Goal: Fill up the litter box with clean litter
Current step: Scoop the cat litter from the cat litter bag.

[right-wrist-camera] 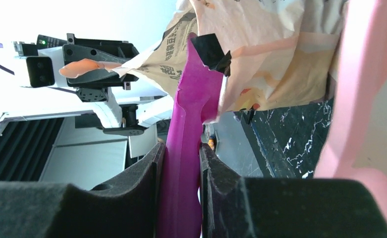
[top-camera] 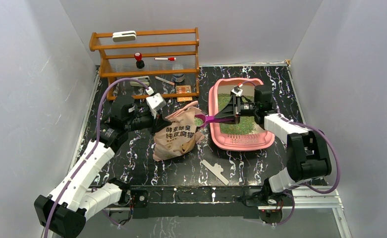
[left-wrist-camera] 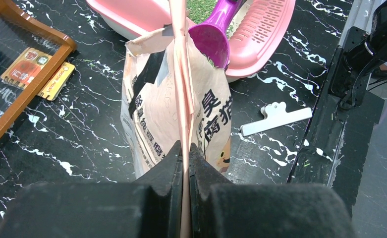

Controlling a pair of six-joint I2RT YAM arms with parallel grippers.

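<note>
Litter box (top-camera: 241,145) is sitting right; left end effector (left-wrist-camera: 185,151) is pinching bag (top-camera: 174,141) open for scoop (right-wrist-camera: 191,94) that right end effector (right-wrist-camera: 181,151) is clamping.

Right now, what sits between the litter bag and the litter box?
The purple scoop, clamped in the right gripper, bridges from the bag mouth to the litter box rim. Clearest in the top view; left wrist shows it too.

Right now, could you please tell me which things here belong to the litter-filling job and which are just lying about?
Job: large pink plastic litter box; loose green litter; beige printed paper bag, pinched by left gripper; purple plastic scoop, clamped in right gripper.
Lying about: wooden shelf rack; flat white plastic clip; small orange cards.
</note>
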